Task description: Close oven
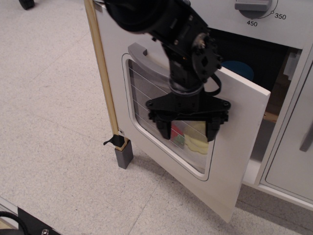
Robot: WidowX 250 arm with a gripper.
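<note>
The white oven door (pixel 234 142) stands partly open, hinged at the left by a wooden post, with its free edge swung out to the right. Its grey bar handle (pixel 142 53) is partly hidden behind my arm. Its rounded window (pixel 146 105) shows red and yellow toy items inside. The dark oven interior (pixel 254 58) shows behind the door's top edge. My black gripper (pixel 188 129) hangs open in front of the window, fingers pointing down, holding nothing.
A grey dial marked 350 and 450 (pixel 254 6) sits above the oven. A narrow white cabinet door with a grey handle (pixel 298 152) stands to the right. A grey foot (pixel 123 156) rests on the speckled floor at left.
</note>
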